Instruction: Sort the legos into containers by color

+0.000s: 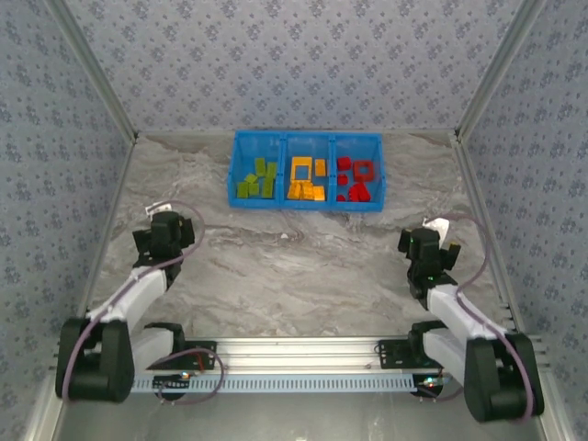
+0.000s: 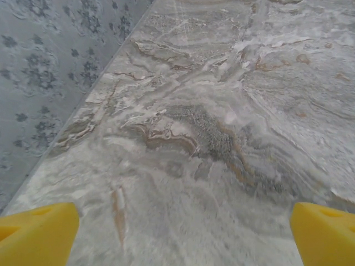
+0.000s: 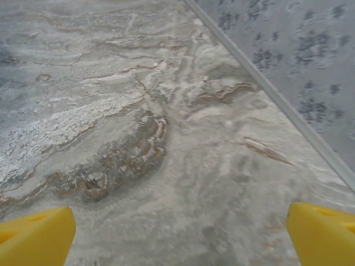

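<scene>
Top external shows the legos [image 1: 306,180] lying colour-sorted in the blue tray [image 1: 234,170] at the far edge of the bench [image 1: 303,266], green left, orange middle, red right, so left hand [image 1: 168,228] and right hand [image 1: 427,243] hang wide open, empty, by the side edges, task likely done.

A bright blue rectangular tray [image 1: 303,204] with three side-by-side compartments sat at the far middle of the marbled surface [image 1: 294,271]. Lime green legos [image 1: 258,180] lay in the left compartment, orange-yellow legos [image 1: 306,182] in the middle and red legos [image 1: 353,184] in the right. The middle and right piles each included an open square frame.
</scene>
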